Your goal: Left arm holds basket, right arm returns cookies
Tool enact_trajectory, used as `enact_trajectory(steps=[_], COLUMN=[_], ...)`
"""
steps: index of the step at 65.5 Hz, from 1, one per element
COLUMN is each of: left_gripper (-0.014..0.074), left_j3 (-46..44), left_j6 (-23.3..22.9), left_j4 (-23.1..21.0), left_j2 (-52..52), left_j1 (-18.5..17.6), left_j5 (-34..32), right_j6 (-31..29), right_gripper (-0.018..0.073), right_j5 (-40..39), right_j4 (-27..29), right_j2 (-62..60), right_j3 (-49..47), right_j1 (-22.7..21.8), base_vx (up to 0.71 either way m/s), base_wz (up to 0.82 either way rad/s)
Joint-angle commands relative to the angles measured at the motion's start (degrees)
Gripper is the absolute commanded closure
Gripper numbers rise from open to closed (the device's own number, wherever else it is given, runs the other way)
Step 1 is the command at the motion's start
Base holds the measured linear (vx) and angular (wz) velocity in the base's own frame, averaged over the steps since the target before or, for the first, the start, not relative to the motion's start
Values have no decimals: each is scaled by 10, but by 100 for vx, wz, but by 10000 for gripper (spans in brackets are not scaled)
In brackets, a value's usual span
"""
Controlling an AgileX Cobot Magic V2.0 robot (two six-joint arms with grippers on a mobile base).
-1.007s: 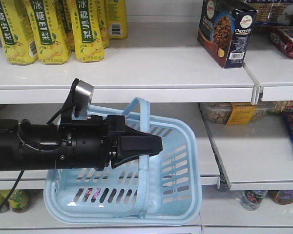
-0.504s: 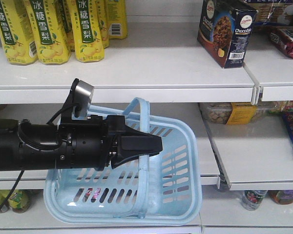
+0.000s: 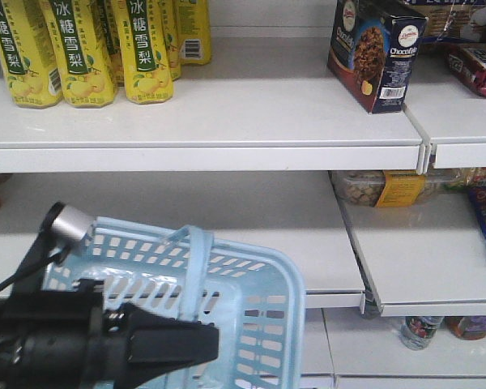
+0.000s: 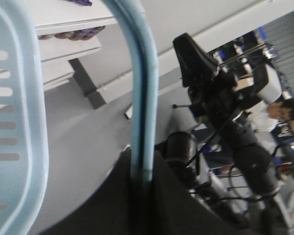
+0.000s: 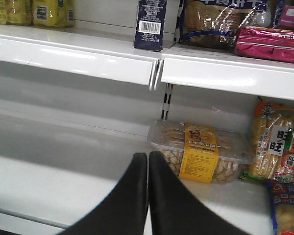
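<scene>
One job looks finished: the cookies (image 3: 376,53) stand on the shelf (image 3: 227,121) above the basket (image 3: 251,316); left gripper (image 4: 139,196) clamps its handle, right gripper (image 5: 147,196) pressed together, empty.

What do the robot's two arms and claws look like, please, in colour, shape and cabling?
The left arm is thick, black and cylindrical, ending in a black wedge-shaped left claw, with a small silver-capped camera on top and thin black cables. The right claw shows two smooth, tapering black fingers.
</scene>
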Motion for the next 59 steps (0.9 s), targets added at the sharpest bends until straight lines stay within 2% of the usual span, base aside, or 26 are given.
enact_trajectory(steps=[1,7,15,20,23,26,30,33,36,42,59], left_gripper=[603,603,603,603,603,603,603,603,603,603,603], left_j3=[12,47,100,134,160,184,216,236,260,289,335], left_j6=[-1,-61,-209,-308,-371,-416,-449,-458,-459,-463,-488], left_j4=[48,150,316,435,522,590,660,702,737,782,819], left_j2=[-81,-163,-254,-302,-330,-360,-392,-411,-430,-468,-573], left_j1=[-2,-2,-2,-2,-2,-1,6,17,36,89,269], left_j5=[-51,-113,-196,-247,-283,-316,-360,-387,-416,-438,-434], right_j6=[-3,-3,-3,-3,-3,-3,-3,-3,-3,-3,-3], right_gripper=[567,567,567,567,567,567,567,567,567,567,567], right_j5=[-45,-45,-45,-45,-45,-45,-45,-45,-43,-43,-43], right_j4=[-1,-1,-1,-1,-1,-1,-1,-1,-1,-1,-1], right_j2=[11,11,11,11,11,11,11,11,11,11,11], right_j3=[-15,-15,-15,-15,-15,-15,-15,-15,-15,-15,-15], right_j1=[-3,-3,-3,-3,-3,-3,-3,-3,-3,-3,-3], base_vx=[0,0,0,0,0,0,0,0,0,0,0], base_wz=[0,0,0,0,0,0,0,0,0,0,0])
